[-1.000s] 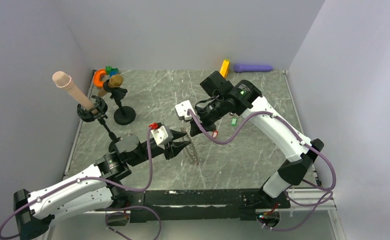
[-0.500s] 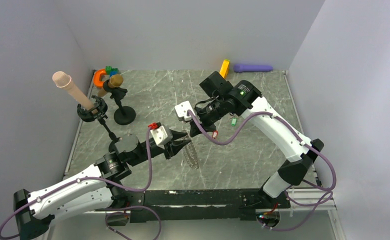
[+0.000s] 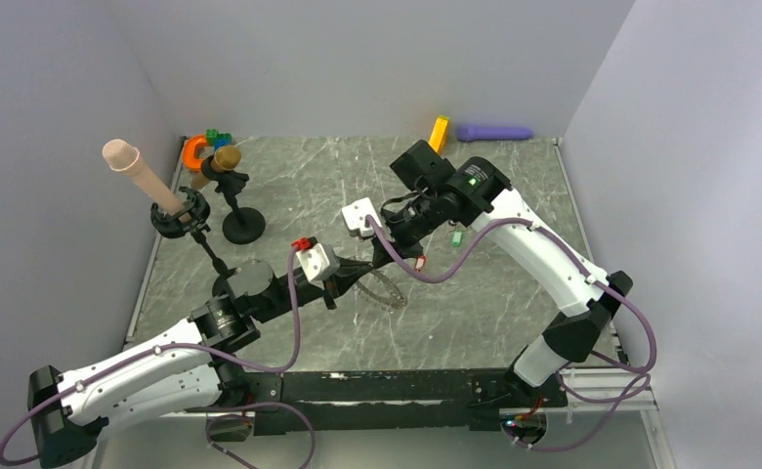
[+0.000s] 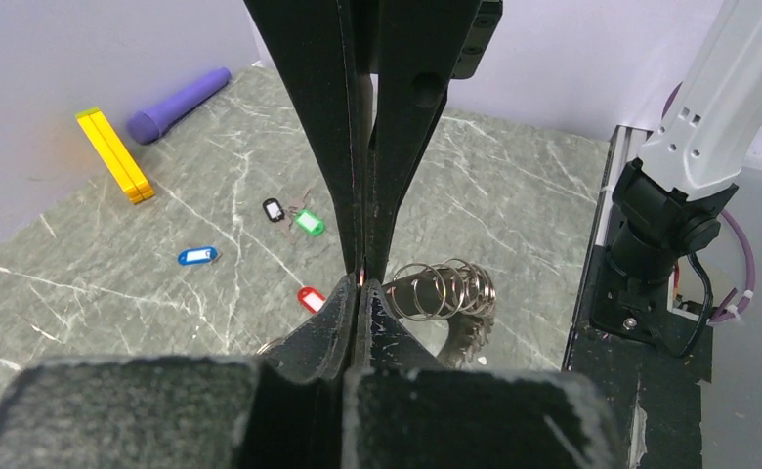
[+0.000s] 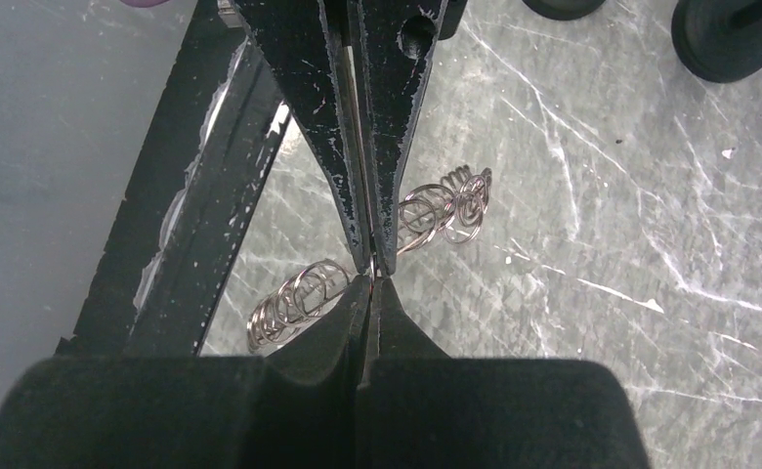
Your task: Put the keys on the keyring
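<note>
Both claws nose to nose on the keyring!
The left gripper (image 4: 358,298) has its fingers pressed tight together on the keyring (image 4: 443,291). The right gripper (image 5: 372,288) meets it tip to tip, clamped on the same stretch of chain, and silver coils spill out to either side of that pinch. The blue key (image 4: 198,255), black key (image 4: 274,209), green key (image 4: 309,223) and red key (image 4: 311,298) lie loose on the table (image 3: 514,313), apart from the ring.
</note>
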